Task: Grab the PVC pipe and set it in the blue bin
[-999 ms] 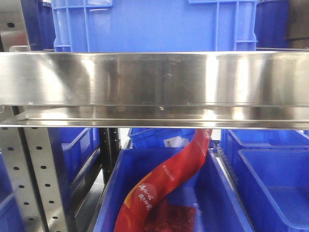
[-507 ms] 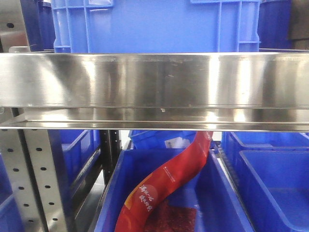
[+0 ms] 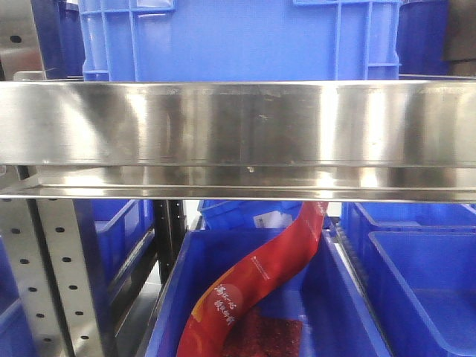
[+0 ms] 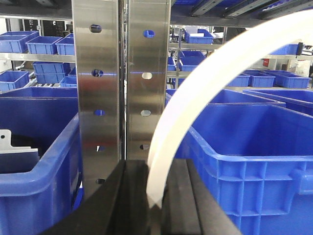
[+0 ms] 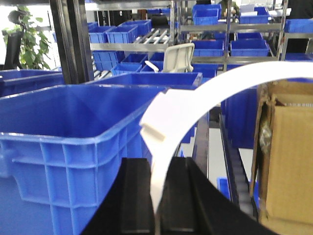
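The left gripper (image 4: 155, 166) is seen closed, and a white curved strip (image 4: 195, 93) rises from the seam between its black fingers. The right gripper (image 5: 156, 164) is closed likewise, with a second white strip (image 5: 195, 98). Whether either strip is the PVC pipe cannot be told. A blue bin (image 4: 254, 161) is seen just right of the left gripper.

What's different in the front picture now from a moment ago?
Almost nothing. The whole front view shifted a hair, and no object moved on its own. The red packet lies the same way in the lower blue bin, under the steel shelf rail, with the big blue crate above. No arm shows there.
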Controlling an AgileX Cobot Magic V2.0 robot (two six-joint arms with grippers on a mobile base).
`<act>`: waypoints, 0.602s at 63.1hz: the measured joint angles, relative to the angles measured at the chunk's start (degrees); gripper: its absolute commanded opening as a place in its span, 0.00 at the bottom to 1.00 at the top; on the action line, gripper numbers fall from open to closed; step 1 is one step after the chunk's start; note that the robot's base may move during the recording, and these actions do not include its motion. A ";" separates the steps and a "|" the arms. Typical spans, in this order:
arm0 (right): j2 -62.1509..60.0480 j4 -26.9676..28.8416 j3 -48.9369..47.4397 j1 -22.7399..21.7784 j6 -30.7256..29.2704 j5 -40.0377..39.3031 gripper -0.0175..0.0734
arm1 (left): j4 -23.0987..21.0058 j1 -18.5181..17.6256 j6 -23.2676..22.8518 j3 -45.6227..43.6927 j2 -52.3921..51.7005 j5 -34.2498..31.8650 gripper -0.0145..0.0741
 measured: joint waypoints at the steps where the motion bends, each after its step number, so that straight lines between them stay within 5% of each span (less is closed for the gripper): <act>1: 0.00 0.00 0.00 0.00 0.00 -0.25 0.01 | 0.00 0.00 0.00 0.00 0.00 0.18 0.04; 14: 1.87 -0.24 -1.51 1.38 0.00 -4.45 0.01 | -0.33 -0.94 0.00 -2.75 3.52 0.34 0.04; 38: 18.84 -1.06 -15.55 13.51 0.00 -7.08 0.01 | 1.44 -16.31 0.21 -21.66 25.15 -0.13 0.04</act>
